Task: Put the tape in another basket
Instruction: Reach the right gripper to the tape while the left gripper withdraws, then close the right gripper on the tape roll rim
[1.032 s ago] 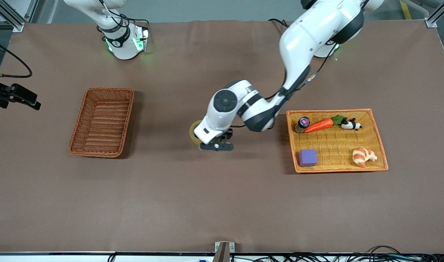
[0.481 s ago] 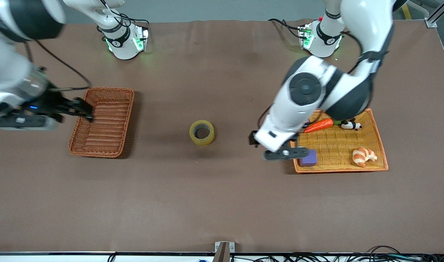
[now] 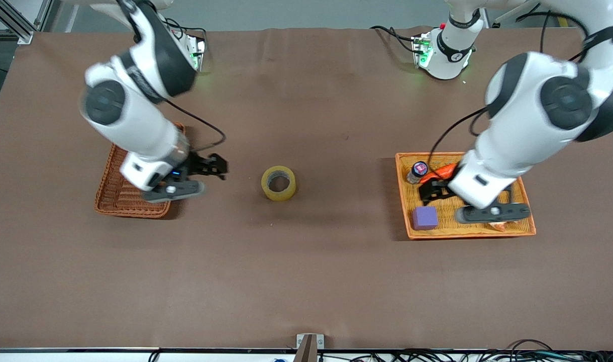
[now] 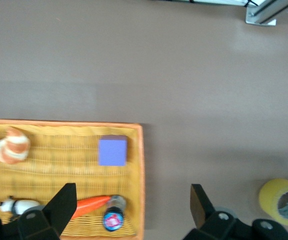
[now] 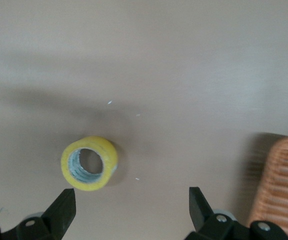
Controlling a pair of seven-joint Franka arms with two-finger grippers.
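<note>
- Tape (image 3: pixel 278 183), a yellowish roll with a grey core, lies flat on the bare brown table (image 3: pixel 306 281) at the middle of the front view, between the two baskets and touching neither
- Dark reddish-brown wicker basket (image 3: pixel 116 198) sits at centre-left of that frame, largely covered by the right arm; only its edges show
- Right gripper (image 3: pixel 206 168) hangs over the strip of table between that basket's rim and the tape; in the right wrist view its fingers (image 5: pixel 64 210) are spread wide with nothing between them, and the tape (image 5: pixel 89 163) shows just ahead of one fingertip, off the midline
- Left gripper (image 3: pixel 432 190) is over the orange-yellow tray (image 3: pixel 467 233) at centre-right of the front view, fingers (image 4: pixel 62 207) wide apart and empty; this arm is still drawing away
- In that tray lie a purple cube (image 3: pixel 424 217), a toy carrot (image 4: pixel 88 204), a small bottle (image 3: pixel 416 171), a toy croissant (image 4: pixel 6 145) and a small panda figure (image 4: pixel 15 205)
- Risks, as I judge them: since the tape sits to one side of the open fingers, a straight descent could land one finger on the roll's top and knock it away
- A pinch across the round outer wall could slip; a finger through the core seems safer
- Carrying it low may catch the basket's rim
</note>
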